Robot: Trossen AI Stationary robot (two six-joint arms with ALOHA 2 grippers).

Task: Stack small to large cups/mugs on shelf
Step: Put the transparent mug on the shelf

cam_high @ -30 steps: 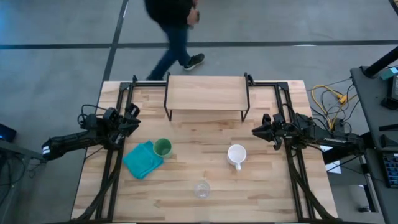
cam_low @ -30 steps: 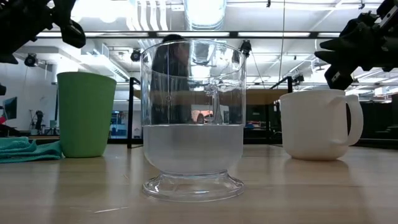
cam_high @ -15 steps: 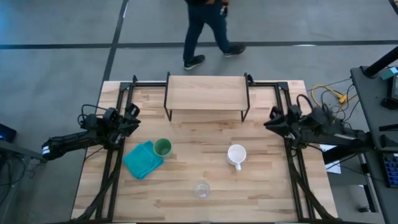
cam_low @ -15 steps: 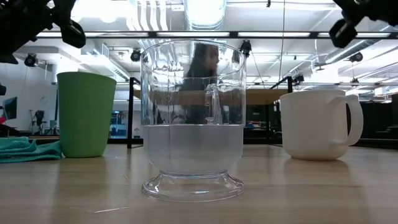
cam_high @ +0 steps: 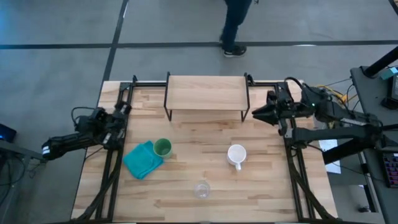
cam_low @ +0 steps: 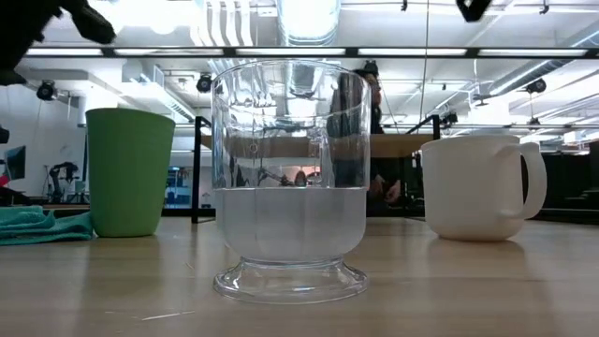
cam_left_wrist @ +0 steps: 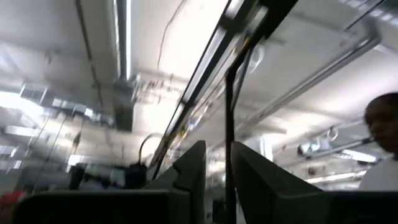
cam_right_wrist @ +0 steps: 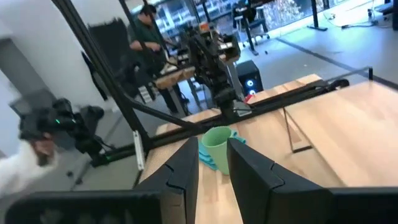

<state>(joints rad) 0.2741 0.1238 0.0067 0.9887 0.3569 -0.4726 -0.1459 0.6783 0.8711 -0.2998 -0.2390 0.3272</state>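
My right gripper (cam_high: 255, 114) has swung up beside the shelf (cam_high: 206, 92); my left gripper (cam_high: 118, 118) has drawn back. Glass cup (cam_high: 201, 189), white mug (cam_high: 236, 154) and green cup (cam_high: 162, 147) stand untouched on the table. Both fingers nearly closed, empty. Next I must descend onto the glass.

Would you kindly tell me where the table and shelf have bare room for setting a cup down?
The shelf top is bare. Free tabletop lies between the green cup and white mug. It is crowded where the teal cloth meets the green cup.
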